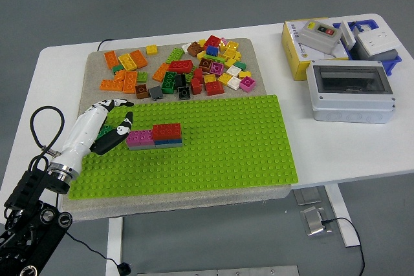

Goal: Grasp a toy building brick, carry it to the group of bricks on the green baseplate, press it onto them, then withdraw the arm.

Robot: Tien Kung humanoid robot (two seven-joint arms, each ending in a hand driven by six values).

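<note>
The green baseplate (213,140) lies on a beige mat. A group of bricks (155,136) stands on its left part: a red brick on blue, with magenta and grey beside it. My left hand (110,124), white with black fingertips, is over the plate's left edge, a little left of the group and apart from it. Its fingers are relaxed and hold nothing. A pile of loose bricks (187,69) in many colours lies on the mat behind the plate. The right arm is out of view.
A grey plastic box (351,90) with a clear lid, a yellow box (304,50) with a switch unit on it and a blue tray (375,40) stand at the table's right. A black cable loops beside my left forearm (39,130).
</note>
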